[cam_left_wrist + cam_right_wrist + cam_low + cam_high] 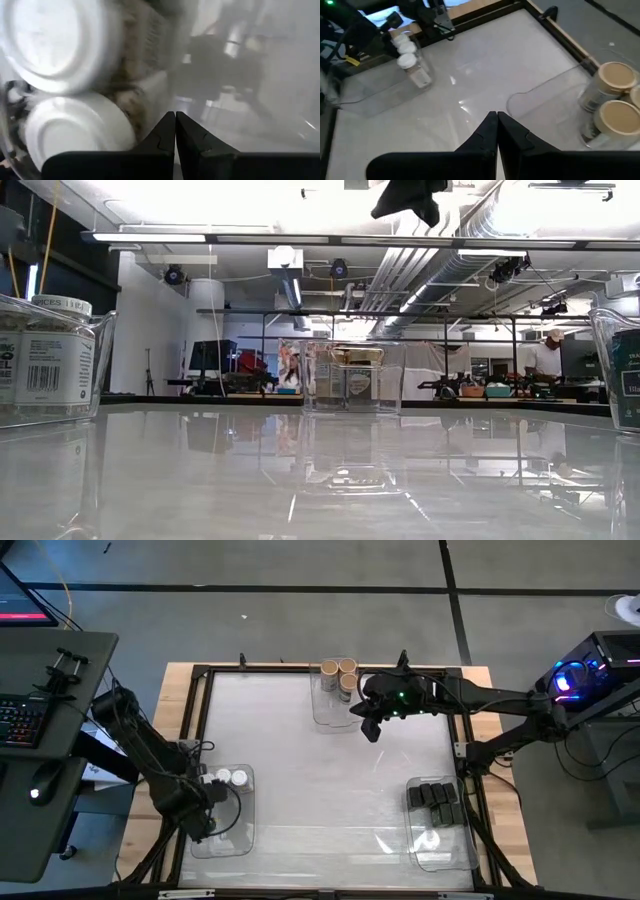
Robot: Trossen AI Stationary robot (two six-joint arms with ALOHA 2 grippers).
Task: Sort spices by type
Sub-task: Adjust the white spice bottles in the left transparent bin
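Observation:
Three tan-lidded jars (340,676) stand in a clear bin (327,712) at the table's far edge; the right wrist view shows all three of their lids (617,76). White-lidded jars (232,778) stand in the left near bin (225,838), close up in the left wrist view (70,132). Black boxes (435,798) lie in the right near bin (440,852). My right gripper (372,728) is shut and hangs high above the table, just right of the tan-jar bin (496,118). My left gripper (175,118) is shut, low beside the white-lidded jars (210,798).
A dark frame rail (300,668) and wooden border ring the glossy table top (330,780). The low view shows the left bin's jars (45,360), the far bin (345,378) and the right bin's wall (612,370). A desk with a keyboard (20,720) stands left of the table.

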